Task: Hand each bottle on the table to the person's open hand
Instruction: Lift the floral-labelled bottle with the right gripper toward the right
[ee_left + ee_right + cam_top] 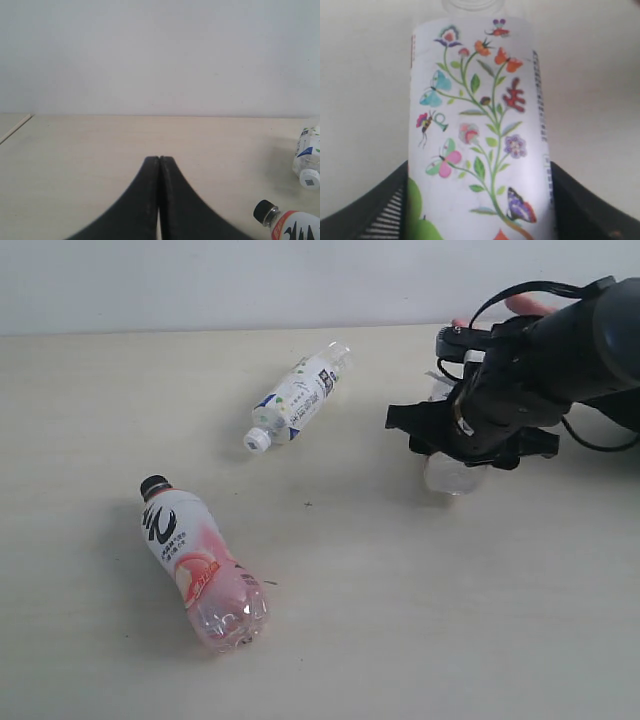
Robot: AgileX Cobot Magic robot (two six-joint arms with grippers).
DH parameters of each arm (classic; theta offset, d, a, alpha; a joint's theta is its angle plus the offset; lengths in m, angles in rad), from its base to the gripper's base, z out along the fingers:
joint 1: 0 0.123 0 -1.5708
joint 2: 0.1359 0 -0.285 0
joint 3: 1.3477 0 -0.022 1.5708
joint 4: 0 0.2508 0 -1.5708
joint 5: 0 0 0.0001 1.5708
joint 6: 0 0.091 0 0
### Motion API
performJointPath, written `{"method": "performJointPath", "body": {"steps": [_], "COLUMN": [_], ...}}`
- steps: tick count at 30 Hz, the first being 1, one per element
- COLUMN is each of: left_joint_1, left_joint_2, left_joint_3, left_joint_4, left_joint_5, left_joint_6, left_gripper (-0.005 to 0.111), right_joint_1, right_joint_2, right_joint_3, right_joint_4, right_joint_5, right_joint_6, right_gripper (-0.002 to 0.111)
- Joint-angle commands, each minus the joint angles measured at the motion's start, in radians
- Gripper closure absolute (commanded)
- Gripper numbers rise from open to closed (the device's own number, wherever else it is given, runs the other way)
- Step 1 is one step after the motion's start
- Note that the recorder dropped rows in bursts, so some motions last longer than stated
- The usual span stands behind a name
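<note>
right gripper (478, 202) pinching floral-label bottle (477, 125) on right side of table, left gripper (159, 161) pressed together, pink-white bottle (200, 565) with black cap lying toward near-left corner, white-capped bottle (297, 398) lying nearer far edge, small print unreadable

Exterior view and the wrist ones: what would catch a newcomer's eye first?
The floral-label bottle fills the right wrist view, clasped by the right gripper at the right of the table. A pink bottle with a black cap lies on its side near left, a white-capped bottle farther back.
</note>
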Motion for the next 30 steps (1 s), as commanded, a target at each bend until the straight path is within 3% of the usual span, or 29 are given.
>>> {"method": "performJointPath", "body": {"steps": [1, 7, 18, 26, 30], "left_joint_1": [0.001, 0.001, 0.001, 0.001, 0.001], "left_joint_2": [-0.007, -0.007, -0.007, -0.007, -0.007], "left_joint_3": [0.000, 0.000, 0.000, 0.000, 0.000], "left_joint_4": [0.001, 0.001, 0.001, 0.001, 0.001], "left_joint_5": [-0.002, -0.002, -0.002, -0.002, -0.002], "left_joint_6": [-0.002, -0.002, -0.002, -0.002, -0.002], "left_gripper": [0.107, 0.107, 0.107, 0.107, 0.107], "right_joint_1": [0.002, 0.018, 0.201, 0.360, 0.384], "right_joint_2": [-0.097, -0.244, -0.513, -0.785, -0.937], "right_joint_3": [0.058, 0.154, 0.211, 0.306, 0.386], "right_joint_4": [0.171, 0.452, 0.616, 0.609, 0.592], "right_joint_5": [0.001, 0.012, 0.305, 0.308, 0.297], "right_joint_6": [-0.210, -0.555, -0.907, -0.916, -0.913], "right_gripper": [0.108, 0.108, 0.108, 0.108, 0.108]}}
